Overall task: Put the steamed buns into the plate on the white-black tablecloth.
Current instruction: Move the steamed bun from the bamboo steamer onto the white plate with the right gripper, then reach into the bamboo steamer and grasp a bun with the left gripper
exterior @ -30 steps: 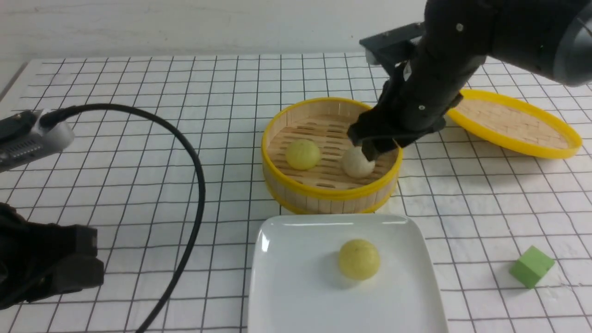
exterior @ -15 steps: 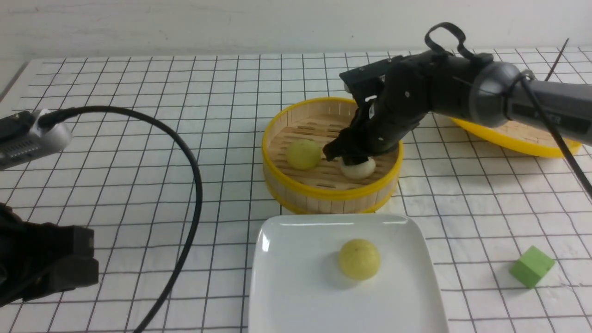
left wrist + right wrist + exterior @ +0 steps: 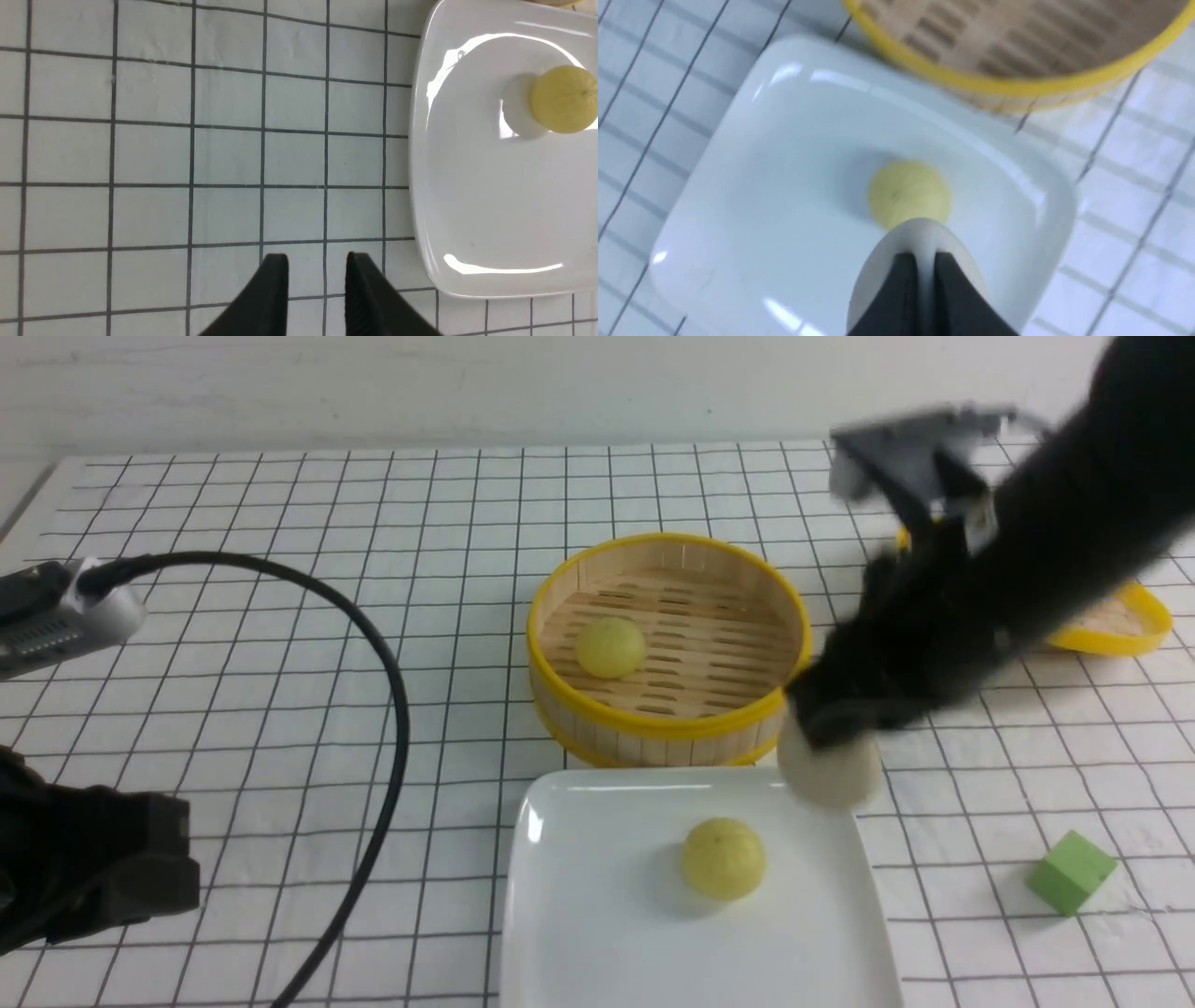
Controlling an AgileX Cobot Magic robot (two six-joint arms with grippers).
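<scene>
**Figure. Transfer of the second bun, read from near to far.** Nearest the camera, the left gripper (image 3: pixel 315 268) hangs over the white-black tablecloth (image 3: pixel 280 523) just beside the plate (image 3: pixel 579 933). Its black tapered jaws are parted and empty. The plate is a glossy white rounded-square dish with a shallow raised rim, and it carries one pale yellow-green bun (image 3: pixel 724 859) near its centre. A green cube (image 3: pixel 1072 873), matte and sharp-edged, sits on the cloth to the plate's right, apart from it.

Over the plate's far right corner, the right gripper (image 3: pixel 831 733) is clenched on the beige bun (image 3: pixel 829 773). In the right wrist view the jaws stand almost together and the smooth ball bulges around them, which suggests a soft, yielding body.

The step in hand, as judged, is carrying this bun to the plate. Done well, the bun comes inward over bare glaze, clear of the bun lying there. It is then lowered close to the surface before the jaws part, since a smooth ball on a slick dish would likely roll.

Beyond, the round bamboo steamer basket (image 3: pixel 667 733), slatted and yellow-rimmed, holds the second yellow-green bun (image 3: pixel 610 647). Farthest, its lid (image 3: pixel 1134 616) lies on the cloth, partly hidden by the arm.
</scene>
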